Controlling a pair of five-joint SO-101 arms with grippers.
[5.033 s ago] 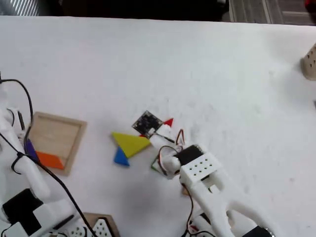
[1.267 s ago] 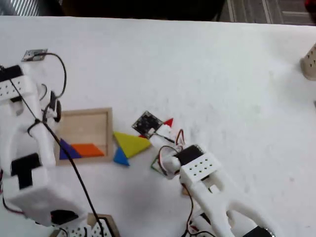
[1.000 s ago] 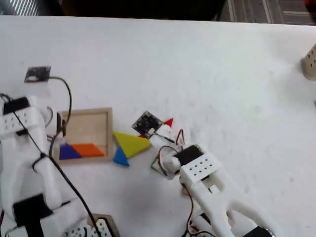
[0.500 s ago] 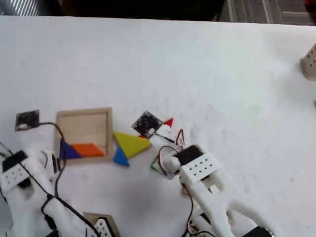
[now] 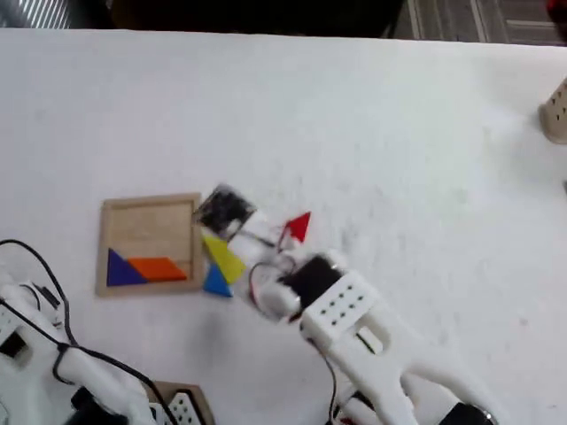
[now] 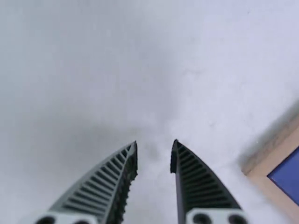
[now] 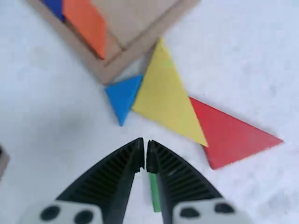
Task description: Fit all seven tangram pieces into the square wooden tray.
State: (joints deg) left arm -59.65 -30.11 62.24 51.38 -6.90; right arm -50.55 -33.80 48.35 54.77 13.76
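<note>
- Sitting left of centre in the high view, on a white counter (image 5: pixel 399 133), is the square wooden tray (image 5: pixel 149 202).
- Along the tray's lower edge lie two pieces: a dark blue triangle (image 5: pixel 118 269) in the lower left corner and an orange parallelogram (image 5: pixel 159 268) touching it. Above them the tray floor shows bare wood.
- Just right of the tray, a yellow triangle (image 5: pixel 223 257) lies flat on the counter, one tip near the rim.
- A light blue triangle (image 5: pixel 215 282) lies below it, one corner touching the yellow.
- A red triangle (image 5: pixel 299 227) lies further right; the right wrist view shows it against one side of the yellow.
- The right arm (image 5: pixel 354 323) comes in from the lower right. The right gripper (image 7: pixel 145 142) hangs over the counter near the light blue triangle, almost closed and empty, with a green piece (image 7: pixel 153 191) on the counter below seen between its fingers.
- The left arm (image 5: pixel 35 354) sits in the lower left corner. The left gripper (image 6: pixel 154 145) has a narrow gap between its fingers, over bare counter near a tray corner.
</note>
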